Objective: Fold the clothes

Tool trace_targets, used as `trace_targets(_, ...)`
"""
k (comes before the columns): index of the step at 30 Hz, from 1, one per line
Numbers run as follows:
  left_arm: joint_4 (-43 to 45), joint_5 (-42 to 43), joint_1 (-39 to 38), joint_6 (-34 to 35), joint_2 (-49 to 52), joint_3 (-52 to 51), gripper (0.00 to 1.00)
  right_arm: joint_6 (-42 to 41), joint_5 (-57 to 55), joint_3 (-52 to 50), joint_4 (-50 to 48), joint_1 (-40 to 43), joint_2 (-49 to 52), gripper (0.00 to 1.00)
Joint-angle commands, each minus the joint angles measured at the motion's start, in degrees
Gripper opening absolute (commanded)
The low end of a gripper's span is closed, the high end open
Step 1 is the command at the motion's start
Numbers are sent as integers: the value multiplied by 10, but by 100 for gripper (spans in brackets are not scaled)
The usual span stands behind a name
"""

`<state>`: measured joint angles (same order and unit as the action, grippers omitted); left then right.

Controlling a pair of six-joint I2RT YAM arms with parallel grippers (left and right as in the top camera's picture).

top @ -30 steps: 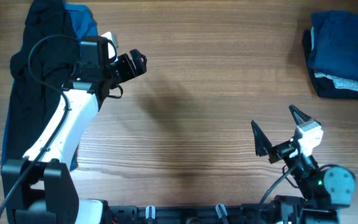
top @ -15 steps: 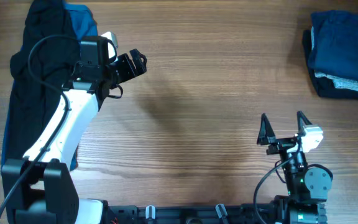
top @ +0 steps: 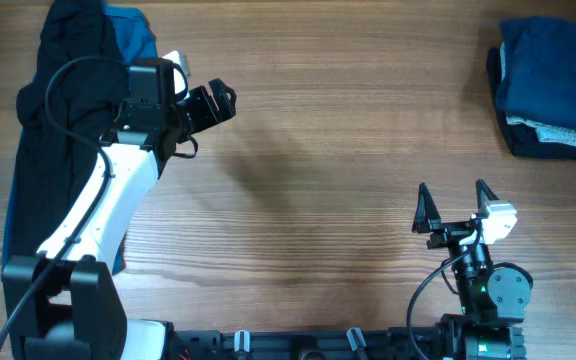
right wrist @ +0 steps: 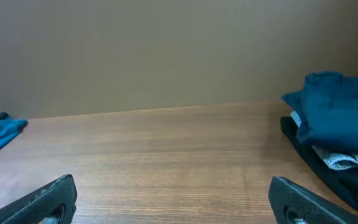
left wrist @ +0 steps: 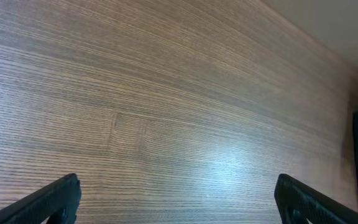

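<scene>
Overhead, left tool [top: 222, 104] wide apart, empty, right tool [top: 453, 192] wide apart, empty

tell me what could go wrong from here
The white left arm lies across the loose dark navy and blue fabric heap, so it might snag the cloth and drag it along when it moves. The open right pincer could nudge the folded blue garment stack askew when reaching.

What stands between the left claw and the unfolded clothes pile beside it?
Nothing visible. The open left claw is just beside the clothes pile; only its own white arm crosses above the fabric.
</scene>
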<state>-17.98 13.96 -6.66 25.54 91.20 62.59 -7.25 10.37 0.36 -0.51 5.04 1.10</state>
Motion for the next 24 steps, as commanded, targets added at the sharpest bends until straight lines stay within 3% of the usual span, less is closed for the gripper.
trace_targets(1,1,-3,-2,-13,5,1,100,12,-11,-1,-3,-3,-9,100)
trace_targets(13,-2,-25,3,-14,-4,1,100,11,-11,-1,-3,-3,-9,100)
trace_targets(18,9,-109,5,-21,-88,-2,100,12,-11,-1,-3,-3,-9,100)
trace_targets(20,27,-111,15,-65,-137,-11,100,11,-11,-1,-3,-3,-9,100)
trace_targets(24,41,-110,55,-85,-225,-46,100,12,-11,-1,-3,-3,-9,100)
